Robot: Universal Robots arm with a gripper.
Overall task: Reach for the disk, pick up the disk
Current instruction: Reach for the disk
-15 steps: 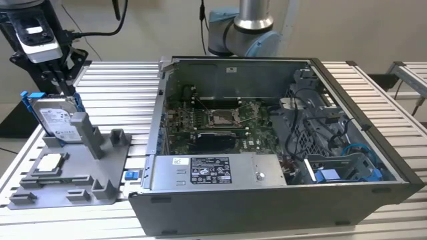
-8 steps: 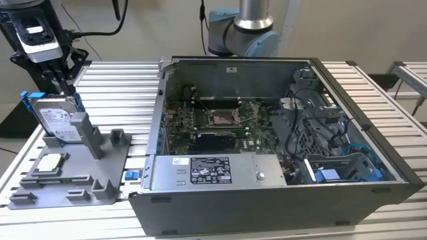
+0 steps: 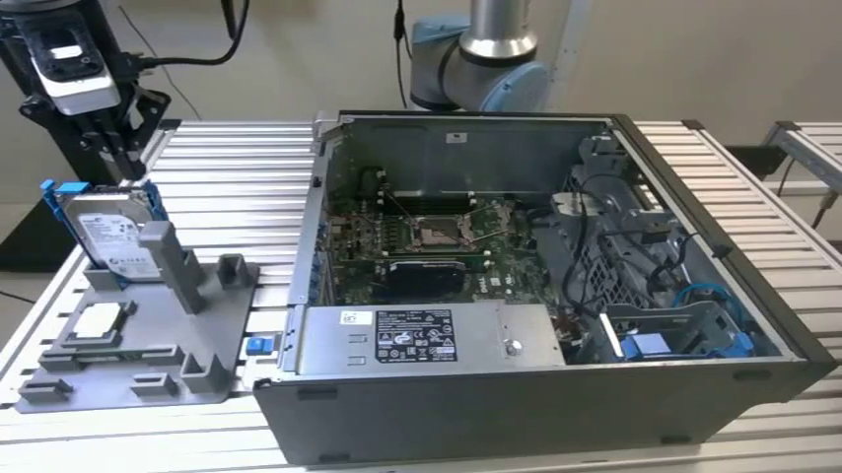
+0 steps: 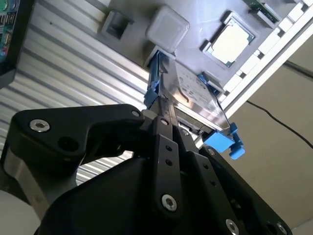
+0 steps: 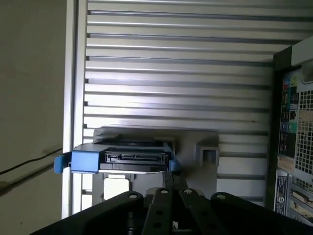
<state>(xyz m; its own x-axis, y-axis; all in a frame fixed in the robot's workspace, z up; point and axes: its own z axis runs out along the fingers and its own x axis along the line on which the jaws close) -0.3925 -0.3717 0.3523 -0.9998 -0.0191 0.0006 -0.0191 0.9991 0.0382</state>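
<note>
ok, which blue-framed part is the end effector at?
The disk, upright in the grey stand under the end effector; the other bracket lies inside the case.

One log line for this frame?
phase: reach | gripper: at disk top edge | disk: upright in gray fixture | not lifted

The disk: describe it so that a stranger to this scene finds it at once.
At the exterior view's left, beside the computer case, lies a grey fixture. The disk stands on edge there, silver with blue rails, unlike the flat square chip.
</note>
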